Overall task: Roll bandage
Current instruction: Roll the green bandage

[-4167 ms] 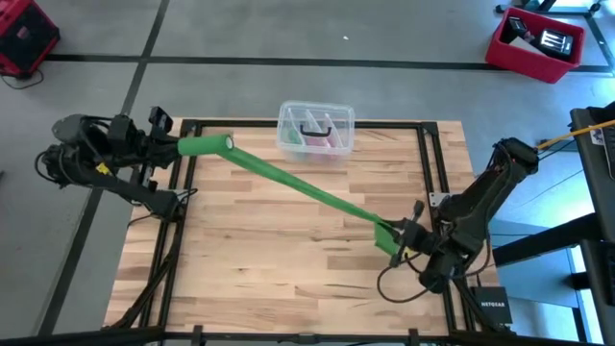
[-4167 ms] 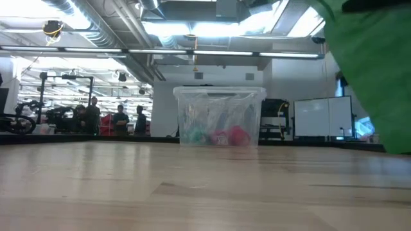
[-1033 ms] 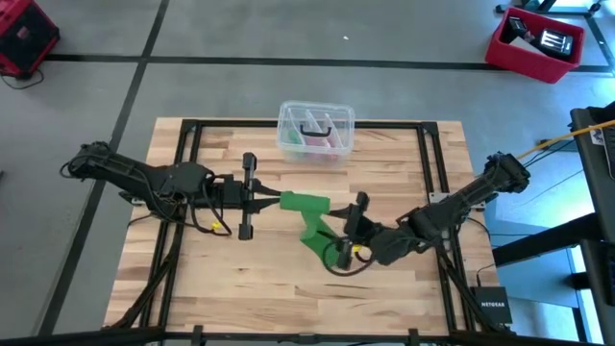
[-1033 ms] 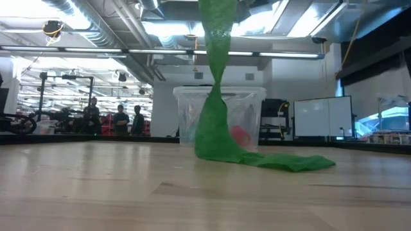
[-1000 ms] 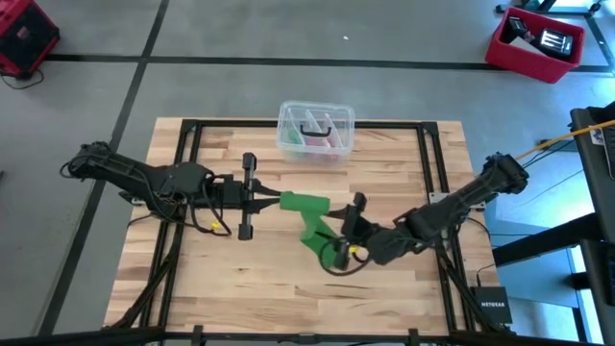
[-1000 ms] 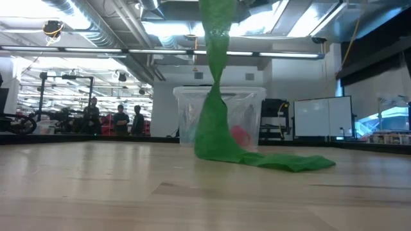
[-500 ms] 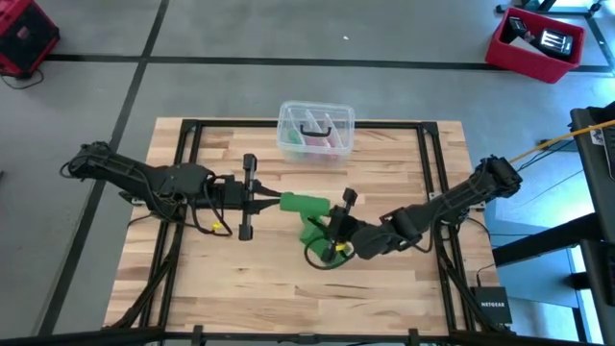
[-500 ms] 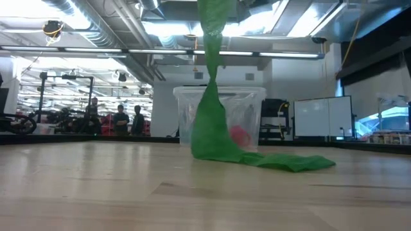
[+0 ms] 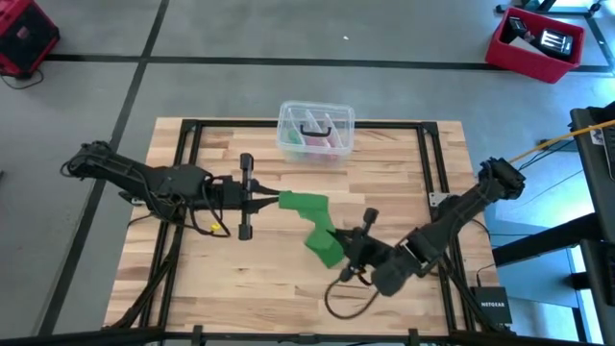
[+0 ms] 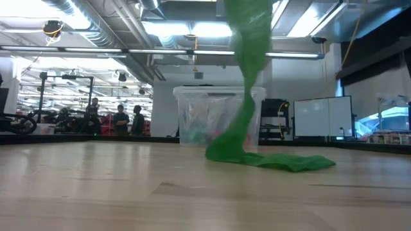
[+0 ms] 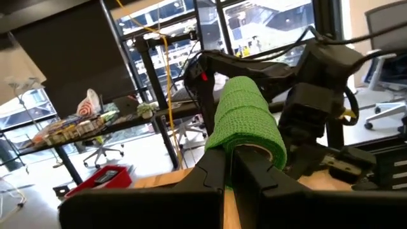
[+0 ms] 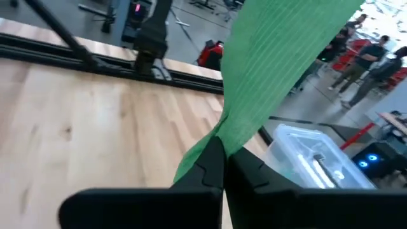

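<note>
The bandage is a bright green strip, partly wound into a roll [image 9: 304, 205] that hangs above the table's middle. My left gripper [image 9: 276, 200] reaches in level from the left and is shut at the roll's [image 11: 245, 121] near end. From the roll the loose strip [image 9: 322, 235] runs toward the near edge to my right gripper [image 9: 343, 244], which is shut on it. In the low view the strip [image 10: 247, 77] drops from above, and its tail [image 10: 289, 162] lies flat on the wood. My left gripper meets the roll at its open end [image 11: 251, 151], its shut fingers [image 11: 224, 175] level and pointing toward the table's right. The fingers themselves hide the exact spot. The roll is lifted clear of the table, its axis along the fingers. My right gripper pinches the loose strip [image 12: 219, 137] between its two fingers [image 12: 213, 166], across its width where it bunches narrow. It comes slanting from the table's near right. Above the fingers the strip [image 12: 286, 51] widens toward the roll.
A clear plastic box [image 9: 316, 130] with pink and dark items stands at the far edge, behind the strip in the low view [image 10: 218, 115]. Black frame rails [image 9: 183, 173] border the table. A loose cable loop [image 9: 346, 298] hangs from my right gripper's arm.
My right gripper has swung in toward the roll, then back toward the near right, rolling its wrist, and has taken hold of the strip. The hanging part of the strip has shifted right in the low view and narrowed near the table; the tail has stayed put.
</note>
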`<move>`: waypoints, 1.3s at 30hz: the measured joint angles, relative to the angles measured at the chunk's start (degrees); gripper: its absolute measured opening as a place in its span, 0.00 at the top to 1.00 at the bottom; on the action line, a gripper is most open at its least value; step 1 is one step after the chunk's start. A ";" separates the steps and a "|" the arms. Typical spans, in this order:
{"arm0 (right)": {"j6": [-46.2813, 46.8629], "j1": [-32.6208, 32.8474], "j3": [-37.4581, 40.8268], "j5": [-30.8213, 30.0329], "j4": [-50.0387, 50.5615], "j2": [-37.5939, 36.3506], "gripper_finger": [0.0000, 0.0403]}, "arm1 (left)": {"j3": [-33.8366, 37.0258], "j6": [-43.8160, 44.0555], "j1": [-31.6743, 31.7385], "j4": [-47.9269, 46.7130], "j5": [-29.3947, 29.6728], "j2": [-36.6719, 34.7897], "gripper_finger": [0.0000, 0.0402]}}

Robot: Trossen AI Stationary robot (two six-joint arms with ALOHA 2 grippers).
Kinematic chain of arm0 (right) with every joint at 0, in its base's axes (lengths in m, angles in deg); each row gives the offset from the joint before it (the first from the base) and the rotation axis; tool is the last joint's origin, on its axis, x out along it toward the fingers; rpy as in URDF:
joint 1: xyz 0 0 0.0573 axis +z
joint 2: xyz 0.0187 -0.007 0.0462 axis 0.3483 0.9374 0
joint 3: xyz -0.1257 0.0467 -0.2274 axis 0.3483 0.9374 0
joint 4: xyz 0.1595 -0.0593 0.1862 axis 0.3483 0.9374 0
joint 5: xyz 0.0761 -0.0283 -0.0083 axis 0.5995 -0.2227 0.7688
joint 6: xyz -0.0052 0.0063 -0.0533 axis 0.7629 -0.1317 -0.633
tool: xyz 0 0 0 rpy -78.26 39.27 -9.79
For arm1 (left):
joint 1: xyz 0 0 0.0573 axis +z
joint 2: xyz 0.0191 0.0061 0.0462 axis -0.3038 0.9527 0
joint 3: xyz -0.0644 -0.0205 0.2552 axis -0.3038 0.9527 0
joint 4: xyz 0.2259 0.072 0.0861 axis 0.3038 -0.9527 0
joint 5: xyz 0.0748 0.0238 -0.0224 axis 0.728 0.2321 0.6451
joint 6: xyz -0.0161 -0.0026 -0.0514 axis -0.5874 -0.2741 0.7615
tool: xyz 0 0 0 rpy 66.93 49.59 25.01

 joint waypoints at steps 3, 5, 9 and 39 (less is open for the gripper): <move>4.08 2.37 -0.02 -0.15 4.28 -0.29 0.99 | 0.02 0.00 -0.02 -0.04 -0.04 -1.12 1.00; 7.86 3.39 -0.02 -0.74 7.51 -0.83 0.99 | 0.02 0.02 -0.02 0.04 -0.07 -1.82 1.00; 10.79 3.85 -0.02 -2.08 9.11 -1.56 1.00 | 0.02 0.18 0.00 0.66 -0.05 -2.22 1.00; -0.20 -6.72 -9.35 18.34 6.80 -3.25 0.52 | 0.04 2.19 0.04 2.15 -5.23 -0.58 1.00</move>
